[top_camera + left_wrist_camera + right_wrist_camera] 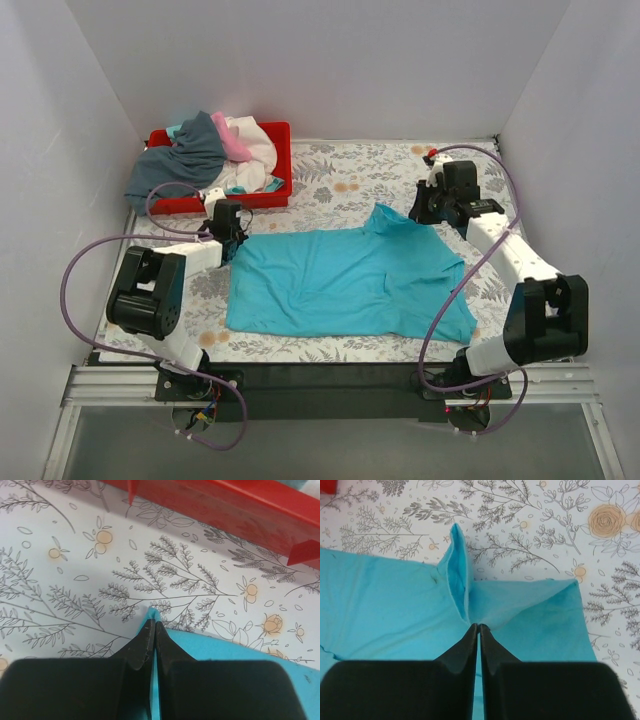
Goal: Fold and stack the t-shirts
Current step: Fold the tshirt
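A bright turquoise t-shirt [345, 280] lies spread on the floral table cover in the middle. My left gripper [232, 240] is shut on the shirt's far left corner [152, 614], with cloth between the jaws. My right gripper [422, 212] is shut on the shirt's far right part, where the cloth bunches into a raised fold [457, 575]. Slate grey [185, 160], white [255, 150] and pink [237, 145] shirts lie piled in the red tray [280, 135] at the back left.
The red tray's wall [240, 505] stands just beyond my left gripper. White walls close in the left, back and right sides. Purple cables loop from both arms over the table [350, 175].
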### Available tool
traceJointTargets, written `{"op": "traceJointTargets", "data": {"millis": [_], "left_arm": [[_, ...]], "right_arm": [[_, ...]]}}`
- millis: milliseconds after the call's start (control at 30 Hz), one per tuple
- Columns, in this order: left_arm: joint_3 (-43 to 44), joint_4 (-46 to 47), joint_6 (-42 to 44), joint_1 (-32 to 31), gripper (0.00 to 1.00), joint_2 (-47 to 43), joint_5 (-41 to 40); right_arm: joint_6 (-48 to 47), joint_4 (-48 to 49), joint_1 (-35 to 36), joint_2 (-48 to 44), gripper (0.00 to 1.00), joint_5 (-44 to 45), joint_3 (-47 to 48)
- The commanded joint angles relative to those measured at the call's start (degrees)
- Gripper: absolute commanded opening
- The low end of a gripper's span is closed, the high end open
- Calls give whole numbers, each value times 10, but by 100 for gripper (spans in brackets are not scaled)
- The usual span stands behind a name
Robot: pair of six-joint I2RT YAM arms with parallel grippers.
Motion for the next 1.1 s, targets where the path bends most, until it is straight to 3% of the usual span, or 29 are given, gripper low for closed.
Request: {"op": "traceJointTargets", "data": {"millis": [0,367,533,633,700,733,833,1067], "left_arm": [[-21,22,-11,3,0,-44,-39],[-84,56,-18,3,0,-120,-47],[-82,60,-12,3,0,-108,-26],[-78,56,-11,4,0,-98,-14],[-78,56,-10,4,0,-99,-8],[-79,56,-10,3,0,-100,-6],[-81,62,-8,3,0,-97,2],[-75,58,-6,4,0,-90,8]], "right_arm": [[0,-19,5,-64,1,28,-27],[-5,-102,8,-172,1,65,-73],[-10,-93,9,-139,1,46,-80],[3,-32,11,-106,3,5,-88],[3,-2,14,-86,8,-19,-90],[-2,19,15,-78,18,-23,-88],[-16,42,16,-38,36,-45,-68],[-47,58,16,67,61,-32,-30]]}}
